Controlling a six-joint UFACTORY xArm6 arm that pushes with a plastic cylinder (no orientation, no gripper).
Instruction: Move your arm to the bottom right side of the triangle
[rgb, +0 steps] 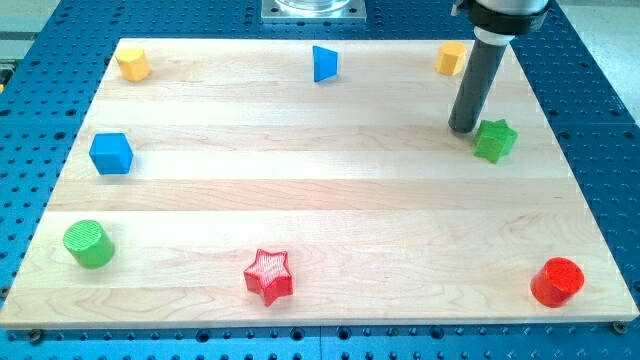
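My tip (463, 129) beside 1 green star (495, 140); 1 blue triangle (324, 63) apart.

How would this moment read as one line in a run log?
my tip: beside green star, on its left | blue triangle: top centre, far left of tip | target spot: not reached

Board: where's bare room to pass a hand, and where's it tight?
The whole middle is bare, bordered by blue triangle above, blue cube at the view's left, red star below. Tight only at the view's top right: my tip sits beside green star, under the yellow block.
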